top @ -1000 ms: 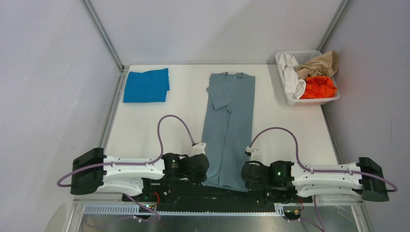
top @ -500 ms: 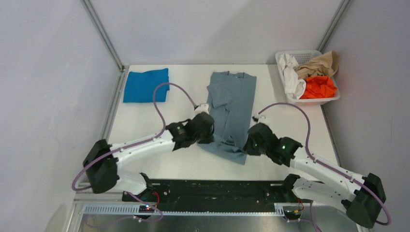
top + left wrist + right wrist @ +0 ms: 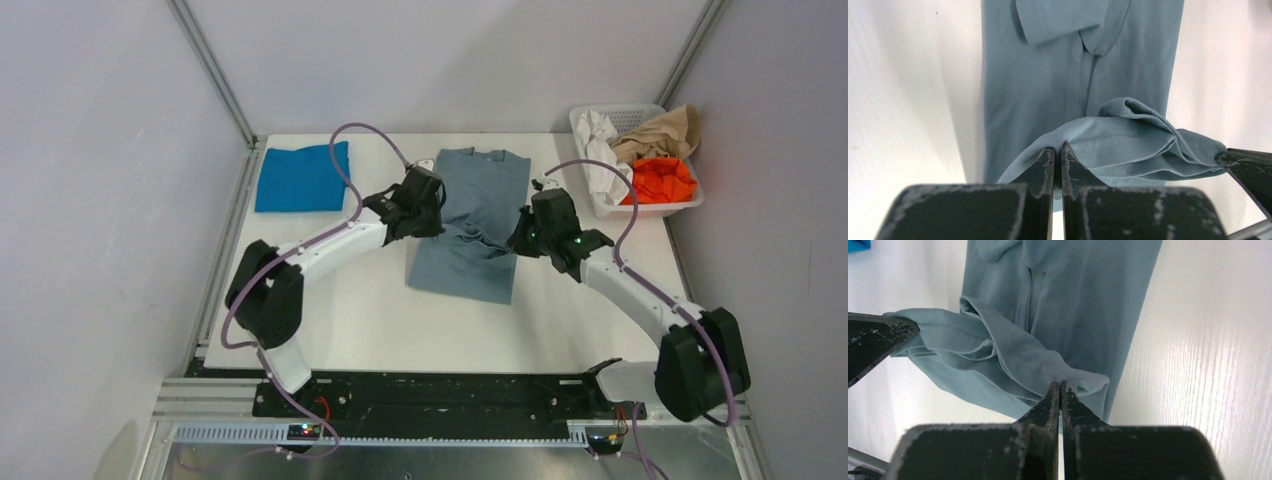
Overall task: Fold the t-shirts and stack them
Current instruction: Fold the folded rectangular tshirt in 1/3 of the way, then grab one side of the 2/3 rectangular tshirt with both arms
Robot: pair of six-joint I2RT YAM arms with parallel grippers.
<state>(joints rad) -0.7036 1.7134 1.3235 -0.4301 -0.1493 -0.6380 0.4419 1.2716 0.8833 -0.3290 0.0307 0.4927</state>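
- White rectangular worktop [image 3: 330, 300]: one, carrying everything listed below.
- Bright blue cloth t-shirt [image 3: 302, 177]: one. Folded to a rough square, lying flat at the far-left corner of the worktop, well apart from both grippers.
- Left gripper [image 3: 1058, 151]: one, black, two fingers. Pinched tight on one hem corner of the large dusty grey-blue cloth t-shirt [image 3: 480, 190], with the hem stitching showing just past the fingertips. Corner held up off the worktop.
- Grey-blue t-shirt: one, at the middle of the worktop. Folded lengthwise into a long strip, with a sleeve turned inward near the collar. Collar end flat toward the far edge. Hem end doubled back over the middle, sagging in loose bunched folds between the two grippers.
- Right gripper [image 3: 1059, 387]: one, black, two fingers. Clamped tight on the opposite hem corner of the same shirt, likewise raised.
- White plastic lattice basket [image 3: 648, 208]: one, at the far-right corner.
- Basket contents: three crumpled pieces, namely one white cloth [image 3: 600, 150], one beige cloth [image 3: 665, 130] and one orange cloth [image 3: 662, 180]. Beige piece spilling over the right rim.
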